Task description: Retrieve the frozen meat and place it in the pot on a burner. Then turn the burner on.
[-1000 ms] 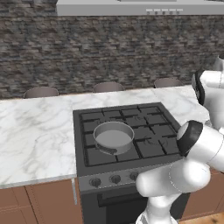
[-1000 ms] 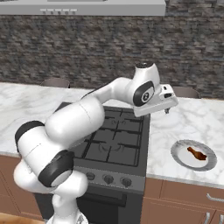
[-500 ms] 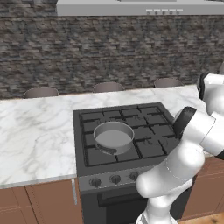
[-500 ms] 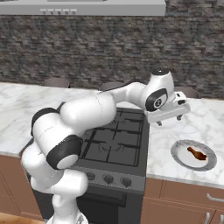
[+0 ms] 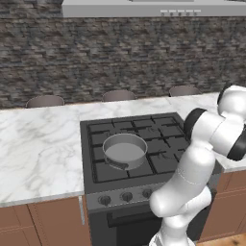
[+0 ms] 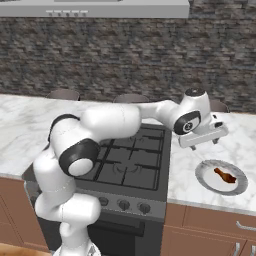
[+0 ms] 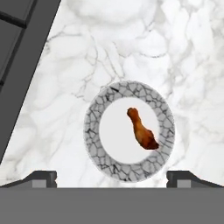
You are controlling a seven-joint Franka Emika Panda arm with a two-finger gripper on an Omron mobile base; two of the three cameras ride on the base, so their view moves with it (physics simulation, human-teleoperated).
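A white marble counter (image 5: 38, 144) runs along the stone wall, with a dark stove (image 5: 144, 139) set into it. The white arm (image 6: 115, 122) reaches across the stove to the counter on its right side. The grey pot (image 5: 124, 150) sits on a front burner (image 5: 120, 163). A round dish (image 7: 129, 130) lies on the marble, with the meat (image 7: 142, 130) on it. The gripper (image 7: 111, 177) hangs above the dish, its 2 fingertips (image 7: 41, 177) spread wide and holding nothing.
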